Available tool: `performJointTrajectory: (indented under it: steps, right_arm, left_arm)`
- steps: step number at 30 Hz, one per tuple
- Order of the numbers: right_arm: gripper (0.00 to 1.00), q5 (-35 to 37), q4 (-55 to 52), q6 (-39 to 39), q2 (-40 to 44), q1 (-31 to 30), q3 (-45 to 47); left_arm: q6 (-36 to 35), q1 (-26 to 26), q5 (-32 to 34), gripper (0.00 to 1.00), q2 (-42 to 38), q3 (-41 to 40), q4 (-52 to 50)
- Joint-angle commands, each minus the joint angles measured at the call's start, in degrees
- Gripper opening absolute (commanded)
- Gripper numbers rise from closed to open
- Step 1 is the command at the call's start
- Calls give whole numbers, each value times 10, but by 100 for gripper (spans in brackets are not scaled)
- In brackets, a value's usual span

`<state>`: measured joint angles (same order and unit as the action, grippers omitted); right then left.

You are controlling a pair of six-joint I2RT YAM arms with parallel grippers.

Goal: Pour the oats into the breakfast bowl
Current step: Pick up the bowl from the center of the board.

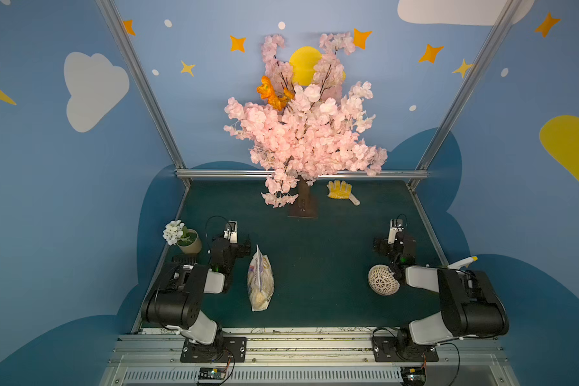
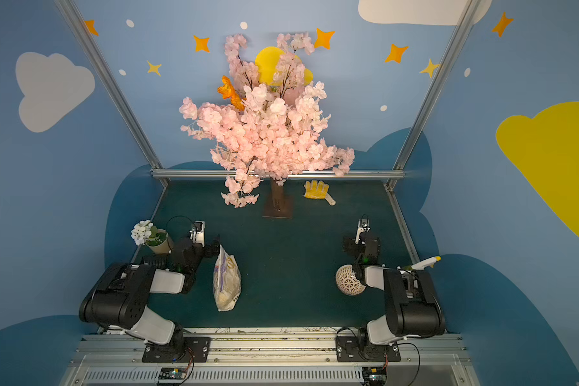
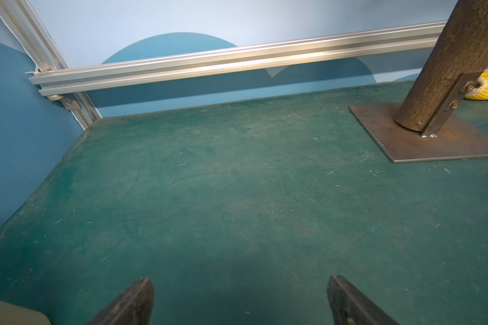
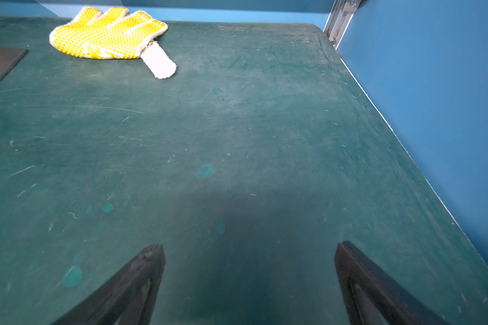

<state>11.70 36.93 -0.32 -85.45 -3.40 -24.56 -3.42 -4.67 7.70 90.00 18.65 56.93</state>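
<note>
The oats (image 1: pixel 260 280) (image 2: pixel 227 280) are pale flakes in a soft clear-and-white bag with purple print. The bag lies on the green table just right of my left arm's wrist (image 1: pixel 228 250). The breakfast bowl (image 1: pixel 383 280) (image 2: pixel 349 280), cream-white with a lattice pattern, sits at the right against my right arm's forearm (image 1: pixel 418 277). It shows its latticed inside, and its opening faces up. My left gripper (image 3: pixel 240 281) is open over bare table and points to the far side. My right gripper (image 4: pixel 250 247) is also open, with nothing between its fingers.
A pink blossom tree (image 1: pixel 301 133) stands at the back middle on a brown metal plate (image 3: pixel 423 135). A yellow glove (image 1: pixel 340 190) (image 4: pixel 107 33) lies beside it. A beige flower pot (image 1: pixel 189 242) stands at the left edge. A spray bottle (image 1: pixel 462 263) with a white head stands at the right edge.
</note>
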Motion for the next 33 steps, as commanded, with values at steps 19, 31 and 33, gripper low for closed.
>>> performJointTrajectory:
  steps: [19,31,33]
  right_arm:
    - [98,39,-43,-3,50,-22,-31]
    - [98,-331,-588,226,123,186,-279]
    - [98,-409,-524,322,157,257,-232]
  left_arm:
    - [-4,-2,7,100,-48,1,-18]
    - [230,16,-39,100,-396,-8,-306]
    - [248,19,-81,100,-382,13,-324]
